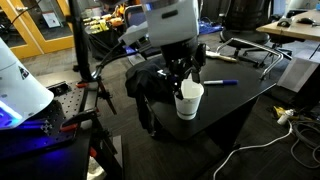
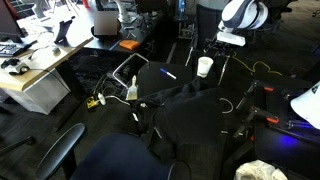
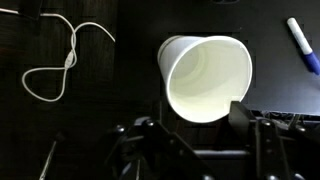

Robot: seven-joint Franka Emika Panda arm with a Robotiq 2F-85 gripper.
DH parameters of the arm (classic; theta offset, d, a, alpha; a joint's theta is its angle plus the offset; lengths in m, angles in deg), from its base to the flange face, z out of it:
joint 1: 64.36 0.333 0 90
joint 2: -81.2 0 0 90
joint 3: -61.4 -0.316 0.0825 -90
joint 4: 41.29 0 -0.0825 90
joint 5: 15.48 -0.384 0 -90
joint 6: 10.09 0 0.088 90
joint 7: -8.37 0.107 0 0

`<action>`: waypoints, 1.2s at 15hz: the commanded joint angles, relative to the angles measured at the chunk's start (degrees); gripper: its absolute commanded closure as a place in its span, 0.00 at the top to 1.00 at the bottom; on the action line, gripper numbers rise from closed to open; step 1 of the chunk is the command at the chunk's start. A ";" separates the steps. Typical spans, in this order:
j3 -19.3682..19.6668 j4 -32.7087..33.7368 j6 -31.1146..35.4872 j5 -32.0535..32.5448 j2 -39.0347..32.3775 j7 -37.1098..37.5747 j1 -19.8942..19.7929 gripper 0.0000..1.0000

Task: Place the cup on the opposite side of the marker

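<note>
The white cup stands upright near the front of the black table. It also shows in an exterior view and fills the middle of the wrist view, mouth toward the camera. My gripper hangs right over the cup's rim, fingers on either side of it. In the wrist view the right finger overlaps the rim, while a dark gap shows at the left finger. The jaws look open. The dark blue marker lies on the table beside the cup, also visible in two more views.
A white cable loops on the floor beyond the table's edge. A black bag or cloth lies on the table next to the cup. Desks and chairs stand around.
</note>
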 commanded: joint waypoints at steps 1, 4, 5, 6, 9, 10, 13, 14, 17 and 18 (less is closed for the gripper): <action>0.58 -7.56 2.01 1.97 9.99 1.30 2.07 1.00; -0.96 -11.45 0.11 3.94 18.28 -1.70 2.76 1.00; -1.41 -12.35 -1.01 5.93 21.06 -3.22 3.12 1.00; -1.20 -12.64 -2.15 8.65 22.77 -3.20 3.81 1.00; -1.57 -11.87 -7.91 12.94 27.76 -5.92 5.57 1.00; -1.15 -11.18 -10.45 12.97 29.00 -7.99 6.69 1.00; -0.42 -9.41 -16.79 13.13 31.64 -13.91 9.29 1.00; -0.79 -8.98 -18.38 13.88 32.13 -14.28 9.30 1.00; -1.36 -9.08 -17.54 14.25 31.52 -12.87 9.21 1.00; -1.45 -8.90 -18.21 14.67 31.84 -12.93 9.26 1.00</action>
